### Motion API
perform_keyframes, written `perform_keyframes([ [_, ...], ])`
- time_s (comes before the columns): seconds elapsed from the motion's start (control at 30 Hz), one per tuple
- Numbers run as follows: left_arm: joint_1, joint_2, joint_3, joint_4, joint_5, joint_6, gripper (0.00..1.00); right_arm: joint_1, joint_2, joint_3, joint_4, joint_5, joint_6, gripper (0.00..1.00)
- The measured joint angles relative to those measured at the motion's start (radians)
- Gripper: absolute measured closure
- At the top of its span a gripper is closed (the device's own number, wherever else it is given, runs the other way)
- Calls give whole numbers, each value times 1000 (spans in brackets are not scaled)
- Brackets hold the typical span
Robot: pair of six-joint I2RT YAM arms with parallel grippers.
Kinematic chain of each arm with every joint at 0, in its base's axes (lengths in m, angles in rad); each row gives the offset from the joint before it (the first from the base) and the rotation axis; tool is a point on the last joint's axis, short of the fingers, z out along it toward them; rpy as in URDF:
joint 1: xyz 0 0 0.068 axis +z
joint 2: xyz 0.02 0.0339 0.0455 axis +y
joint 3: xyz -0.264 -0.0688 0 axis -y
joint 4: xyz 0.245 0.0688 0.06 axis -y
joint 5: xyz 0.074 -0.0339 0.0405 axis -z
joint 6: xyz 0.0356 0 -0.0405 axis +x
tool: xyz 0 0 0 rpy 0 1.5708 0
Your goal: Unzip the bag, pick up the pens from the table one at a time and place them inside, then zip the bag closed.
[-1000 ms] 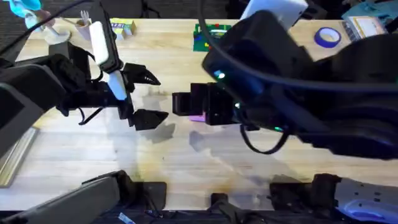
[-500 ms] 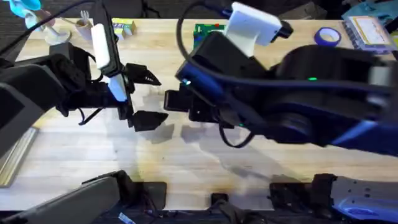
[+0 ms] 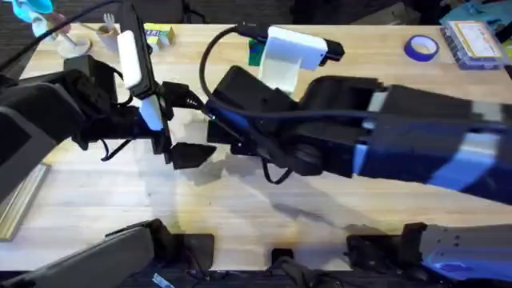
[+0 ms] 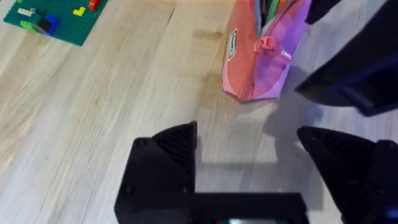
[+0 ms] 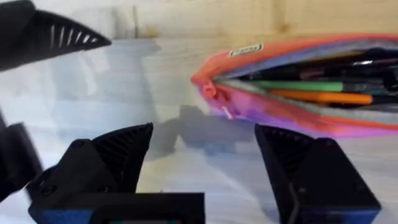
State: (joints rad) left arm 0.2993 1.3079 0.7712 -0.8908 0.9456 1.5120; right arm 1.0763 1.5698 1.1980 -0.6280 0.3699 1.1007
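I see the bag [image 5: 292,93] lying unzipped on the bench [image 4: 112,99], with green and orange pens [image 5: 311,90] inside it. My right gripper [image 5: 205,162] hovers just beside the bag's zipper end, fingers spread wide and empty. My left gripper [image 4: 249,162] sits near that same end, fingers also wide and holding nothing.

One pink bag [image 5: 298,93] lies unzipped on the worktop [image 4: 93,124], with at least two pens [image 5: 311,90] inside, green and orange. Two pincers, left [image 4: 249,168] and right [image 5: 205,168], hang nearby.
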Motion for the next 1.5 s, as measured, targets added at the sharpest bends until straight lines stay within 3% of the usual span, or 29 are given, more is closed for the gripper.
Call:
perform_keyframes([
  [0.4,0,0,0,0,0,0,7,-8,65,0,25,94,0,7],
  [0.6,0,0,0,0,0,0,6,-20,77,0,53,105,0,82],
  [0.77,0,0,0,0,0,0,7,-29,87,0,52,109,1,296],
  [0.8,0,0,0,0,0,0,7,-31,99,0,52,113,3,432],
  [0.97,0,0,0,0,0,0,6,-31,114,0,53,116,3,688],
  [1.33,0,0,0,0,0,0,7,-31,114,0,55,115,4,956],
  [1.5,0,0,0,0,0,0,7,-31,114,0,56,114,-5,964],
])
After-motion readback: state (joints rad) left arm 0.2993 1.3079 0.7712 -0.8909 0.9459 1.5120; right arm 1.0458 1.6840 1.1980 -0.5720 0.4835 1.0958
